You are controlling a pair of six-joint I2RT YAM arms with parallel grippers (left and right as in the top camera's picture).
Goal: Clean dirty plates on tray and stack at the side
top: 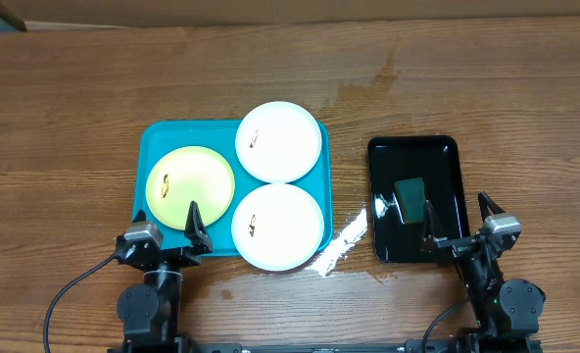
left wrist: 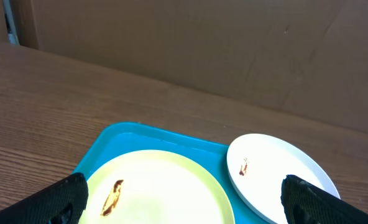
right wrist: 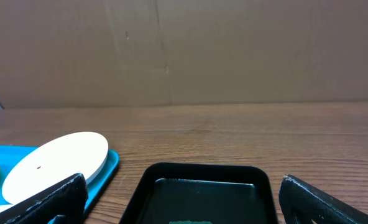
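The turquoise tray (top: 153,137) holds three plates. A pale yellow-green plate (top: 190,186) with a brown smear lies at its left. One white plate (top: 281,142) overlaps the tray's far right rim, another white plate (top: 277,226) its near right rim; both carry small dark marks. My left gripper (top: 168,230) stands open at the tray's near edge. In the left wrist view the yellow-green plate (left wrist: 159,186) lies between its fingers (left wrist: 63,199), untouched. My right gripper (top: 459,221) is open over the near end of a black tray, holding nothing.
A glossy black tray (top: 413,147) right of the turquoise one holds a dark green sponge (top: 409,193). A white streak (top: 341,240) lies on the wood between the trays. A damp patch (top: 368,93) marks the table behind them. A cardboard wall (right wrist: 184,50) closes the far side.
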